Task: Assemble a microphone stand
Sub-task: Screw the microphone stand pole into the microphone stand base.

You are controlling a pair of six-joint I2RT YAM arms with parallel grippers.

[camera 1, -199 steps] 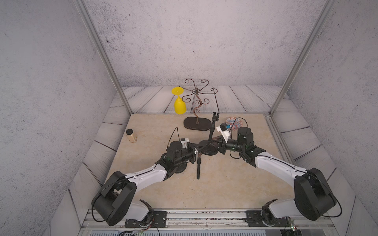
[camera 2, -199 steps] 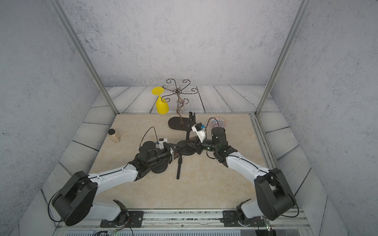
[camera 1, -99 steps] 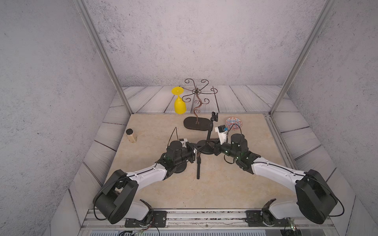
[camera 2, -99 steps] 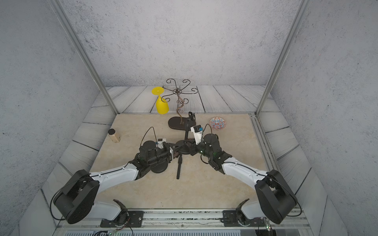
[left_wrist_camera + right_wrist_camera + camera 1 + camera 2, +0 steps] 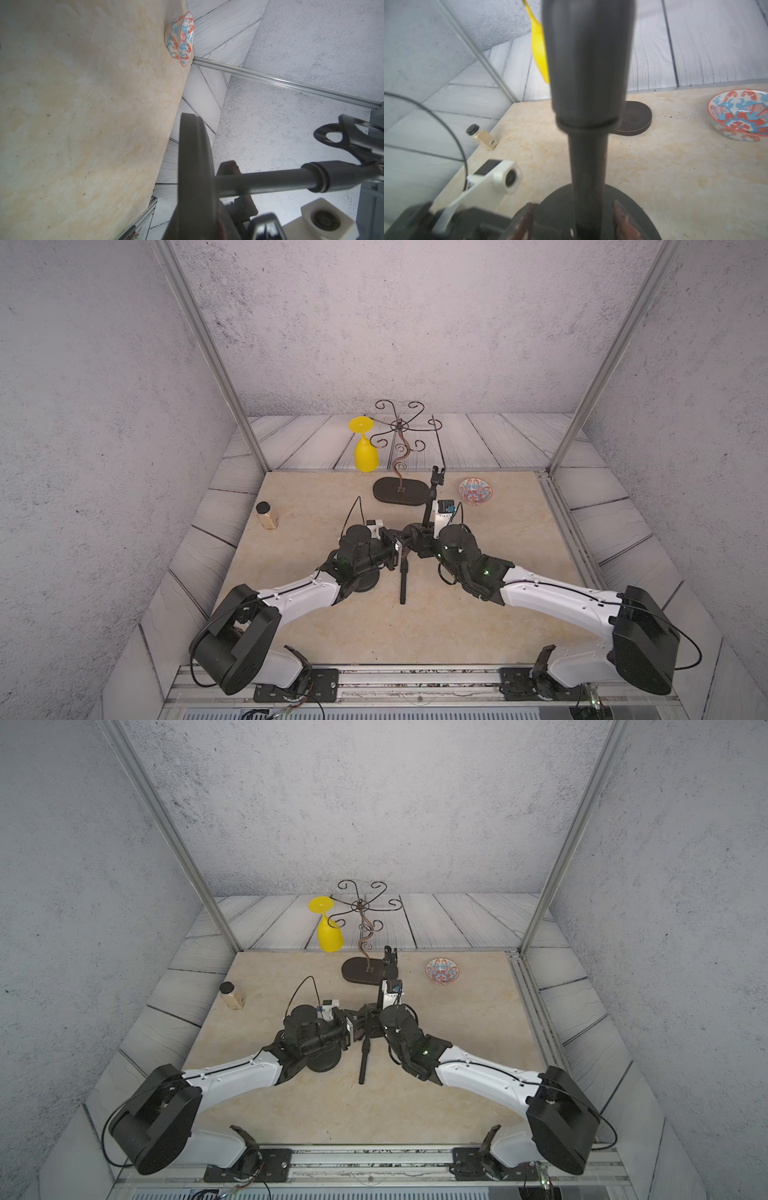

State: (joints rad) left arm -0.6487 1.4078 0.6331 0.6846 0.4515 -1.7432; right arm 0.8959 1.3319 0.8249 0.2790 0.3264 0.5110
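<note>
Right pincer (image 5: 573,217) — clamped shut a second ago — is now spreading open astride the pole (image 5: 588,158) at the tabletop's (image 5: 498,614) centre, gripping nothing, while left pincer (image 5: 397,549) is pinching the round base (image 5: 195,166) — likely regrasping for another tightening turn.

Mic stand (image 5: 588,62): matte black thru-out, pole and base disc.
Loose rod (image 5: 402,580): black.
Wine glass (image 5: 365,452): solid yellow.
Scroll-wire rack (image 5: 401,489): dark brown, oval base same.
Bowl (image 5: 475,491): white grnd, red-orange and lt-blue scroll ptn, orange rim.
Jar (image 5: 268,520): tan body, black cap.
Tabletop (image 5: 457,626): beige, marbled.
Surround boards (image 5: 307,443): pale grey, wood-grain.
Walls (image 5: 395,323): grey, speckled.
Arm links (image 5: 299,593): white; joints black.
</note>
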